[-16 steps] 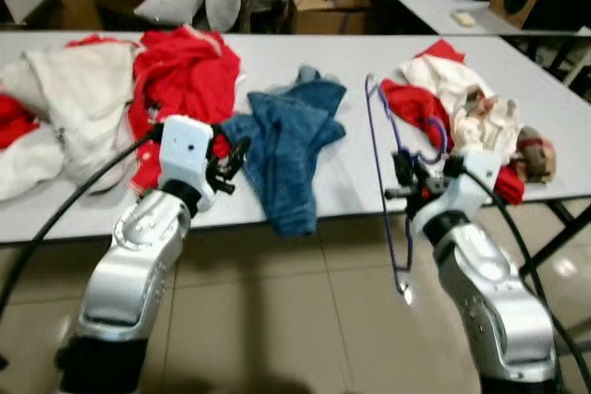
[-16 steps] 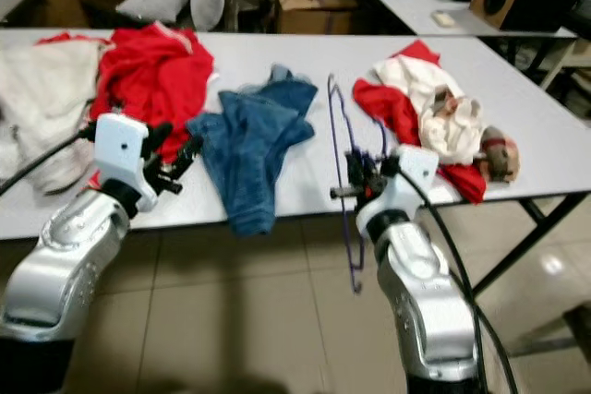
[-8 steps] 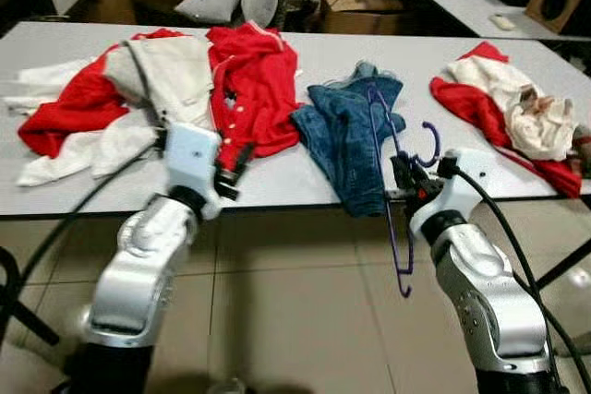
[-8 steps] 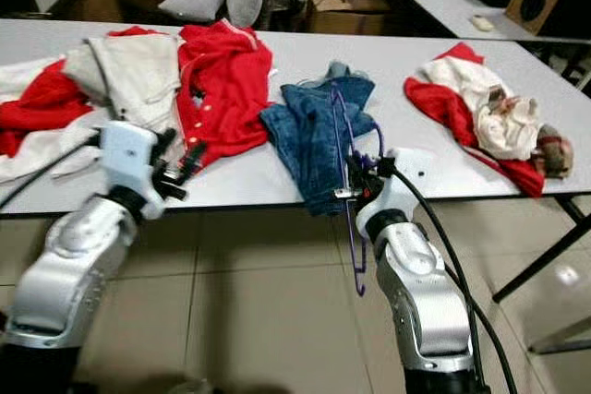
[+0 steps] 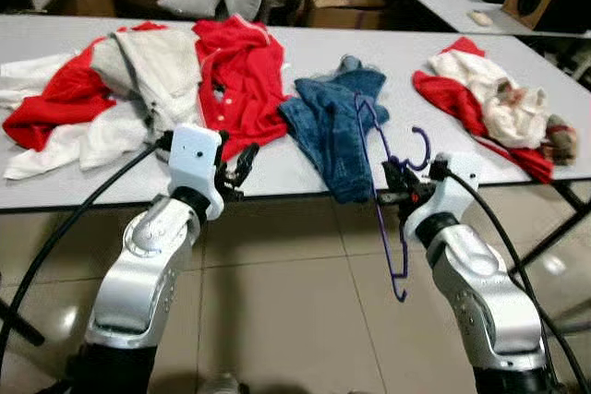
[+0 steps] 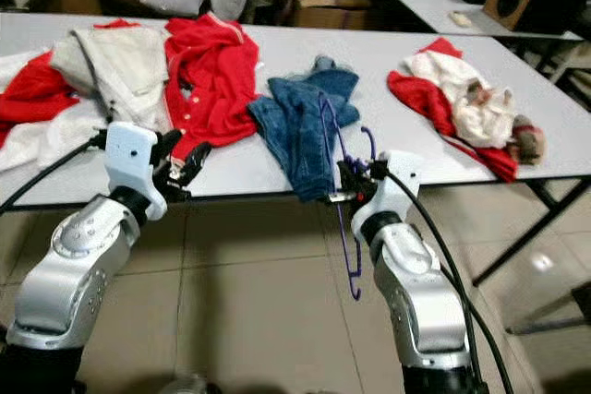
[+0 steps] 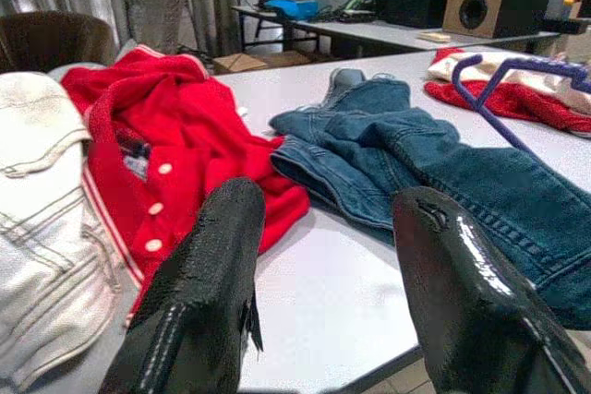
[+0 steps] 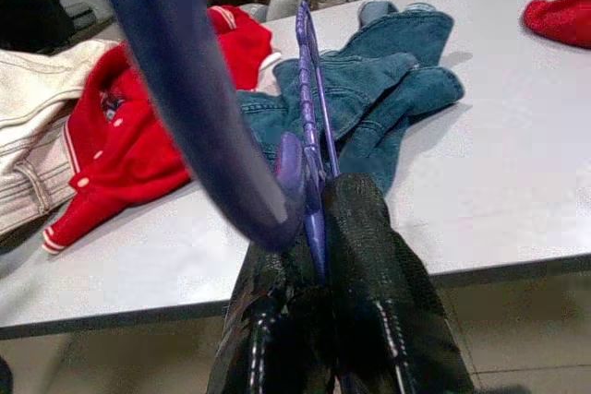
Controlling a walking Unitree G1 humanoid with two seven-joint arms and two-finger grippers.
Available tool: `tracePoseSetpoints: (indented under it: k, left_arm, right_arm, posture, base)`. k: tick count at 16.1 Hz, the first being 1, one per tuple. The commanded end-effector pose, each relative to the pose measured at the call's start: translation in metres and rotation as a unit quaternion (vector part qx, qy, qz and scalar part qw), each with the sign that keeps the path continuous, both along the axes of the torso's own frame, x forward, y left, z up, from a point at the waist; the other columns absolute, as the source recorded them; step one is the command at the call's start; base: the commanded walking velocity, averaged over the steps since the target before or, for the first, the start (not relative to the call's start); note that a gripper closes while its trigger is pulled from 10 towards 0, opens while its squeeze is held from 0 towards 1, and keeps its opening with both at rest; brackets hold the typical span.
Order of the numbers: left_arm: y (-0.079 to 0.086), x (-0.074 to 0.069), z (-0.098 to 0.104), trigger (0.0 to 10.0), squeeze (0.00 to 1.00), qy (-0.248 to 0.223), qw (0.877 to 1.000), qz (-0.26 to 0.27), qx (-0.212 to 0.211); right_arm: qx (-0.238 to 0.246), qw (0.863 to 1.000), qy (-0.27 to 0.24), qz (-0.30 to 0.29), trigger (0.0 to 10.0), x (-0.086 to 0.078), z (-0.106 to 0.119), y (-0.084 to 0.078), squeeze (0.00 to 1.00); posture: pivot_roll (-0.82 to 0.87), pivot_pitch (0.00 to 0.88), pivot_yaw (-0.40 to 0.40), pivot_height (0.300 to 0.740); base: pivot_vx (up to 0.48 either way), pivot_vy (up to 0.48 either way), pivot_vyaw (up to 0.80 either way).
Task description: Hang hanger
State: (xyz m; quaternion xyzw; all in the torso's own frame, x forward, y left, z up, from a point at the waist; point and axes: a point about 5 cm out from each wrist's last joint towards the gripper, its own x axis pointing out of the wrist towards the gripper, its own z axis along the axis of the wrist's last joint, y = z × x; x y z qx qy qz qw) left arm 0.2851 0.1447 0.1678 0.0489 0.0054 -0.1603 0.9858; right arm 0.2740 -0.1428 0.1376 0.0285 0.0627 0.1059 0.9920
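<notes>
From the left eye, a long grey table (image 5: 305, 168) runs across the scene, and the right gripper (image 5: 397, 186) is held just off its near edge, its two black fingers pressed together on a purple hanger (image 5: 380, 200) close to the neck. The hanger stands on edge with its long axis running up and down: one end rises over the tabletop in front of the blue jeans (image 5: 337, 126), the other end hangs down past the near edge toward the tiled floor (image 5: 295, 311), and the hook (image 5: 422, 147) curls up toward the right. The left gripper (image 5: 238, 168) hovers at the near edge with its fingers spread, pointing at the hem of a red shirt (image 5: 238, 80); a white garment (image 5: 148, 71) lies beside the shirt toward the left end, and a red and white clothes heap (image 5: 489, 108) sits near the right end. The right eye gives the same layout. In the left wrist view, the open fingers (image 7: 208, 292) frame bare tabletop between the red shirt and the jeans, touching neither. In the right wrist view, the closed fingers (image 8: 369, 256) pinch the hanger's thin purple bar, which runs straight away from the camera, with the thick hook blurred in front.
</notes>
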Motion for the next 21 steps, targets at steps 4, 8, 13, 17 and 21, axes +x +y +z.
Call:
tracePoseSetpoints:
  k: [4, 8, 13, 17, 21]
  left_arm:
    - [0.004, 0.003, -0.004, 10.0, 0.00, 0.005, 0.999, 0.031, -0.019]
    - [0.009, 0.004, -0.005, 10.0, 0.00, 0.005, 0.999, 0.043, -0.009]
    - [0.015, 0.006, -0.004, 10.0, 0.00, 0.001, 0.998, 0.056, 0.001]
    - [0.018, 0.012, -0.004, 10.0, 0.00, -0.004, 0.998, 0.057, 0.006]
    - [0.022, 0.022, 0.000, 10.0, 0.00, -0.015, 0.998, 0.054, 0.015]
  right_arm:
    - [-0.018, 0.999, -0.020, 0.020, 10.0, 0.003, 0.010, 0.000, 0.00]
    - [-0.024, 0.999, -0.023, 0.033, 10.0, 0.001, 0.008, 0.002, 0.00]
    - [-0.013, 0.992, -0.094, 0.084, 10.0, 0.001, 0.038, 0.005, 0.00]
    - [-0.028, 0.985, -0.144, 0.096, 10.0, 0.004, 0.058, -0.011, 0.00]
    - [-0.046, 0.986, -0.122, 0.099, 10.0, 0.004, 0.052, -0.019, 0.00]
  posture:
    - [-0.01, 0.000, -0.086, 0.740]
    - [0.00, 0.000, -0.087, 0.740]
    - [0.01, 0.000, -0.081, 0.740]
    - [0.01, 0.000, -0.083, 0.740]
    - [0.01, 0.000, -0.090, 0.740]
  base:
    - [0.287, 0.000, 0.00]
    - [0.305, 0.000, 0.00]
    - [0.307, 0.000, 0.00]
    - [0.304, 0.000, 0.00]
    - [0.304, 0.000, 0.00]
